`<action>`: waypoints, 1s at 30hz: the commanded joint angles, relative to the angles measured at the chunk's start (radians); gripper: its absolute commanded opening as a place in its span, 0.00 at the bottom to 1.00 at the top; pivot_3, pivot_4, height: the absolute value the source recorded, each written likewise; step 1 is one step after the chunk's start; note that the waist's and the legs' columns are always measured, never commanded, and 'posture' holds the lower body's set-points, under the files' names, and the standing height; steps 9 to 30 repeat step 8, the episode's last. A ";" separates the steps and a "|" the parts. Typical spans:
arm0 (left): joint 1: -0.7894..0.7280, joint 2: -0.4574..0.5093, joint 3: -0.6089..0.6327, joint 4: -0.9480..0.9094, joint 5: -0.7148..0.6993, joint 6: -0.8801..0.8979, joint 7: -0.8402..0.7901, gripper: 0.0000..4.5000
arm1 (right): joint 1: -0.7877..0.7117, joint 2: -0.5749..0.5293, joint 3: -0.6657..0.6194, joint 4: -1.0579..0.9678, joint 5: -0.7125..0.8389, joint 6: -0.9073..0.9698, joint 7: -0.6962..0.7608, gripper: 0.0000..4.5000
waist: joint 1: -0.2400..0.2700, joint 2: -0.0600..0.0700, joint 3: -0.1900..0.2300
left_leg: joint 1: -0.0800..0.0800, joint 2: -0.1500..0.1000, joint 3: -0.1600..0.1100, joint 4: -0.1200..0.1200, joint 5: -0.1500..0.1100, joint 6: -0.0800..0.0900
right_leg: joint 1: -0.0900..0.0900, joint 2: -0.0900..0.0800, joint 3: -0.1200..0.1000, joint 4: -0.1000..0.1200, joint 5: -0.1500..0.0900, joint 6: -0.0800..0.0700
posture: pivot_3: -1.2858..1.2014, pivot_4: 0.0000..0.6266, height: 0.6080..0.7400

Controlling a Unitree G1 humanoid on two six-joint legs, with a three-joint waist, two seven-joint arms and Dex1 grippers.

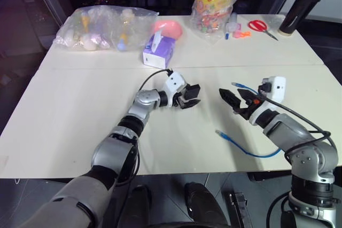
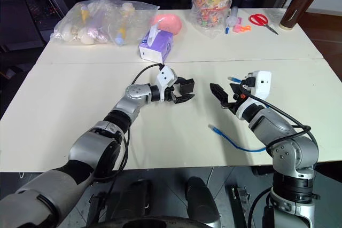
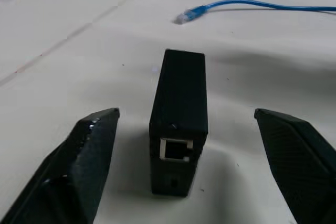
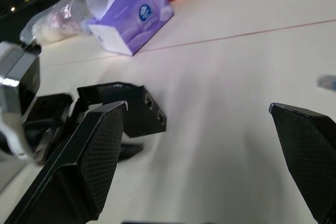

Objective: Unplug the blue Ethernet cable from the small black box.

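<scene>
Cable first: the blue Ethernet cable [image 1: 251, 151] is a thin bright-blue cord lying loose on the pale table [image 1: 80, 105], one clear-tipped plug [image 3: 184, 17] free near the front edge and the other end showing beside the right arm's wrist. It is unplugged, apart from the small black box [image 3: 178, 119], a matte-black oblong block whose end face carries an empty squarish port. The box sits on the table between the fingers of the left gripper [image 1: 188, 96], which stand spread wide on either side of it with a clear gap to each, so the box is released. The right gripper [image 1: 235, 100] hovers over the table to the right of the box, its fingers also parted wide and holding nothing. Farther back stand a purple-and-white tissue box [image 1: 158, 50], a clear bag of items [image 1: 104, 28], a candy jar [image 1: 215, 4], red scissors [image 1: 261, 26] and a dark bottle [image 1: 300, 10].
</scene>
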State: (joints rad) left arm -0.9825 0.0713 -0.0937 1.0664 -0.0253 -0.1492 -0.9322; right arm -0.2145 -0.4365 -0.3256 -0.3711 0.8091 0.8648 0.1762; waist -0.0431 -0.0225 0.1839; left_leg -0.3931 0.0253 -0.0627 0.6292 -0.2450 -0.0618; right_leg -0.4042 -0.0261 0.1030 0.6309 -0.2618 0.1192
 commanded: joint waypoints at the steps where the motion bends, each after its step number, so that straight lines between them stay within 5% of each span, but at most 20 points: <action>1: 0.036 0.074 0.044 -0.221 -0.092 0.139 -0.110 0.92 | 0.031 -0.016 -0.040 -0.050 0.007 -0.018 0.011 1.00 | -0.003 0.000 0.000 | 0.000 0.000 0.000 0.000 0.000 0.000 | 0.000 0.000 0.000 0.000 0.000 0.000 | 0.52 0.24 1.00; 5: 0.120 0.161 0.048 -0.457 -0.152 0.310 -0.161 0.92 | 0.073 -0.037 -0.063 -0.071 0.013 -0.023 0.031 1.00 | -0.001 0.001 0.000 | 0.001 0.001 0.000 -0.001 0.000 0.000 | 0.000 0.000 0.000 0.001 0.000 0.000 | 0.52 0.24 1.00; 8: 0.242 0.278 0.085 -0.676 -0.217 0.499 -0.172 0.92 | 0.139 -0.092 -0.046 -0.106 -0.185 -0.192 0.039 1.00 | -0.001 0.001 -0.001 | 0.001 0.001 0.000 -0.001 0.000 0.000 | 0.000 0.000 0.000 0.001 0.000 0.000 | 0.52 0.24 1.00; 30: 0.242 0.278 0.085 -0.676 -0.217 0.499 -0.172 0.92 | 0.139 -0.092 -0.046 -0.106 -0.185 -0.192 0.039 1.00 | -0.001 0.001 -0.001 | 0.001 0.001 0.000 -0.001 0.000 0.000 | 0.000 0.000 0.000 0.001 0.000 0.000 | 0.52 0.24 1.00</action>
